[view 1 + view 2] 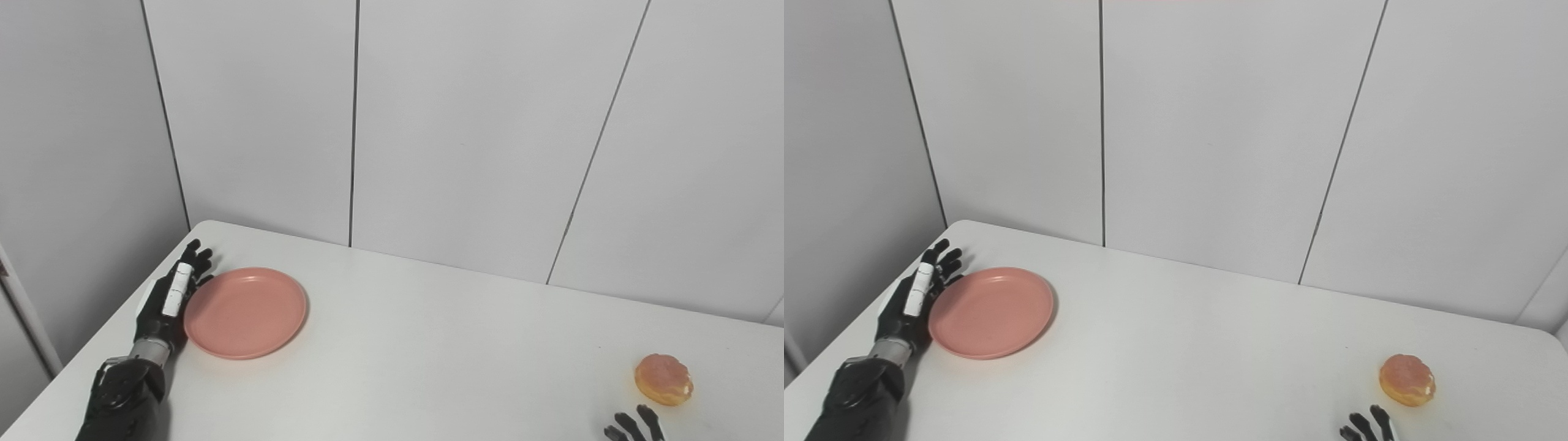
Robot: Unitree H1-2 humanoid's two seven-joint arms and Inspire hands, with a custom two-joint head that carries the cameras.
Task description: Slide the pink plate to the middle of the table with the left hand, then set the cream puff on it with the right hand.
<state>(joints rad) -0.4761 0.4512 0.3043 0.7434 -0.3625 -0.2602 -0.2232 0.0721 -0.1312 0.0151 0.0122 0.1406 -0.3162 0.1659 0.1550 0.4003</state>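
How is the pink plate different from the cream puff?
The pink plate is wide, flat and empty; the cream puff is small, round and puffy. The plate lies far left beside the left hand; the puff sits far right near the right hand. Both rest on the white table.

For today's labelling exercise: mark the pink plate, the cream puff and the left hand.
pink plate (248, 312), left eye view, centre of its flat base.
cream puff (663, 379), left eye view, middle of its glazed top.
left hand (909, 303), right eye view, back of the hand.

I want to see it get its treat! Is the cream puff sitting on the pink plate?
No, the cream puff lies on the bare table far right of the empty pink plate.
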